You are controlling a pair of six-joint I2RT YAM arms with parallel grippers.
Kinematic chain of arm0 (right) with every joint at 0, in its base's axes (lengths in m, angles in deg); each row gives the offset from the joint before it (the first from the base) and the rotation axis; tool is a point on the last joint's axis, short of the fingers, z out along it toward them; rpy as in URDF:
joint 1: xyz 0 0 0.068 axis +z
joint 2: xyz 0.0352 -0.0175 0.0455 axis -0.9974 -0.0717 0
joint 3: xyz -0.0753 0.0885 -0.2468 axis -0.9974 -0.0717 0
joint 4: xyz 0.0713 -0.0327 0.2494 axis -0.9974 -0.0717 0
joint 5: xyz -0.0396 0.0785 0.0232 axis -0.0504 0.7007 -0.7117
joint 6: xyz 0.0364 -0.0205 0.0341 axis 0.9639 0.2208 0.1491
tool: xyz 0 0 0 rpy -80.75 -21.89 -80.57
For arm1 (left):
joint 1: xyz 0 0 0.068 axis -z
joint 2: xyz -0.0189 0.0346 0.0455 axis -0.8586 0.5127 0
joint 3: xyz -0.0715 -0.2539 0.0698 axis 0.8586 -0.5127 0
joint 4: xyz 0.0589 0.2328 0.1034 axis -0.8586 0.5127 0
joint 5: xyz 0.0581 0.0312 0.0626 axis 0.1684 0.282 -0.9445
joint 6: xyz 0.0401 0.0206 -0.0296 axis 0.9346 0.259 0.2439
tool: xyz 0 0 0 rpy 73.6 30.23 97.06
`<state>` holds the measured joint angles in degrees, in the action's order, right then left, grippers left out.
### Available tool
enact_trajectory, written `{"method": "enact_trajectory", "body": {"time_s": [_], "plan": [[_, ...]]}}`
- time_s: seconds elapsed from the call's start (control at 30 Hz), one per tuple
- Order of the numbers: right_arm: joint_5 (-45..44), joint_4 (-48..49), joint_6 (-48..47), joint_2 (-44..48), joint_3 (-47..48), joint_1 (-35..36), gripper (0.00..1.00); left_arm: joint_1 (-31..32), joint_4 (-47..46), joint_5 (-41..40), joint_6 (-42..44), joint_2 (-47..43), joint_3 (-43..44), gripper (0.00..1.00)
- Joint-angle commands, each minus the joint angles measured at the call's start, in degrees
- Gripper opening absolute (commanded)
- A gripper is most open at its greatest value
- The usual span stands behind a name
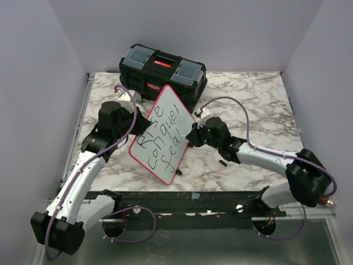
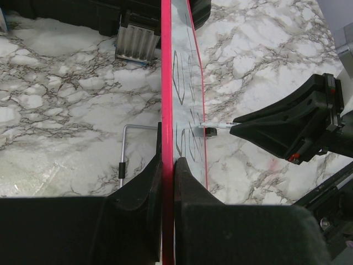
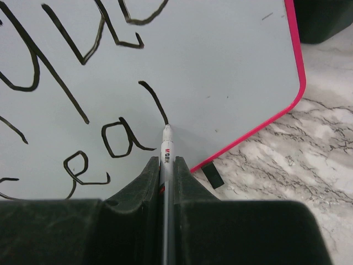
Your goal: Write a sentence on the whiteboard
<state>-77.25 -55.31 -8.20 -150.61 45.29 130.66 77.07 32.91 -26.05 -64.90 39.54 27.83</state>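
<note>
The left hand (image 2: 167,165) has its two fingers pressed together on the pink-red rim of the whiteboard (image 1: 168,99). It holds the board up on edge, its lower corner down at the bench (image 1: 253,105) and its glossy white face turned toward the right arm. This hold probably serves two ends: it sets the writing face square to the pen, and it braces the light board so that the tip's push does not slide or tip it. The board stands near the middle of the bench, just in front of the black toolbox (image 1: 162,69).

The right hand (image 3: 166,165) pinches the thin marker pen (image 3: 165,144) lengthwise between its fingers, so only the white nose and tip stick out past them. The pen's axis therefore follows the wrist, and any wrist movement becomes a stroke. The tip rests on the board at the lower end of a short slanted line.

The sentence (image 1: 164,135) runs in three lines of black, uneven, hand-drawn letters, tilted along with the board. "Rise" and "conquer" look finished. The third line reads "fea" plus the slanted line under the tip, which is probably the start of an "r", so the last word looks incomplete. White space remains to the right of it, toward the rounded corner. A small black piece (image 3: 212,176) lies on the marble beside that corner. It may be the pen's cap, though this cannot be told for certain.
</note>
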Motion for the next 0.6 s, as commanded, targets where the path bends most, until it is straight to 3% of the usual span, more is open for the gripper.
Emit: {"method": "enact_trajectory", "body": {"time_s": [0.0,0.57], "plan": [[1.00,1.04,1.48,0.44,-2.27,0.25,0.01,0.66,4.55,-1.84,6.28,0.41,-0.85,0.00],[0.76,-0.14,1.02,0.61,-0.26,0.22,0.01,0.72,4.57,-1.80,6.23,0.41,-0.85,0.00]]}}
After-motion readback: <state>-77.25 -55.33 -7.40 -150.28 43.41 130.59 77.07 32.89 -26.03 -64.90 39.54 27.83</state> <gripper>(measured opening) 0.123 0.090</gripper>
